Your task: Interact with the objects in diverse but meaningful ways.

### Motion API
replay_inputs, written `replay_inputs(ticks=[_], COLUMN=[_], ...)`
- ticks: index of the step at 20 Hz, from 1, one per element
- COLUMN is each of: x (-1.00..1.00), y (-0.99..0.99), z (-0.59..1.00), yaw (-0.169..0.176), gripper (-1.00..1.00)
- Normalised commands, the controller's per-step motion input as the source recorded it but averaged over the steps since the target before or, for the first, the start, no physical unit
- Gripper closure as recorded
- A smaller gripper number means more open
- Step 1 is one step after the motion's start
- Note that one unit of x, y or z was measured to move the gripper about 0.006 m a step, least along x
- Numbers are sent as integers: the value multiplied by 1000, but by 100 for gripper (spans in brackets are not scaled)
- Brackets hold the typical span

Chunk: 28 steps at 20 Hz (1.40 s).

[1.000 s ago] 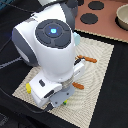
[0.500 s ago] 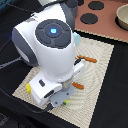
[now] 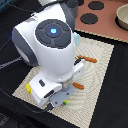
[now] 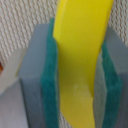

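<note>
A: Big picture first: the white arm (image 3: pixel 50 47) filled the exterior view, bent low over the woven mat (image 3: pixel 102 75) on the dark desk (image 3: pixel 107 117).

B: And the containers?

A: A pale pot (image 3: pixel 122 16) sat cut off at the far corner by the stove panel (image 3: pixel 100 22); its inside couldn't be made out.

B: The tool?

A: Clenched on the yellow banana (image 4: pixel 82 55) — the wrist view had it squeezed between the teal pads (image 4: pixel 50 85), above the mat.

B: Those orange bits?

A: Two small orange pieces (image 3: pixel 90 59), half hidden beside the arm; too blurred to identify.
</note>
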Motion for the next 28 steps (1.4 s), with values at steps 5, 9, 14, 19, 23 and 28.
replay_inputs(ticks=[5,9,14,19,23,28], x=[0,0,0,0,0,0], y=[0,0,0,0,0,0], z=[0,0,0,0,0,0], yaw=[0,0,0,0,0,0], gripper=[-100,-100,-100,-100,-100,-100])
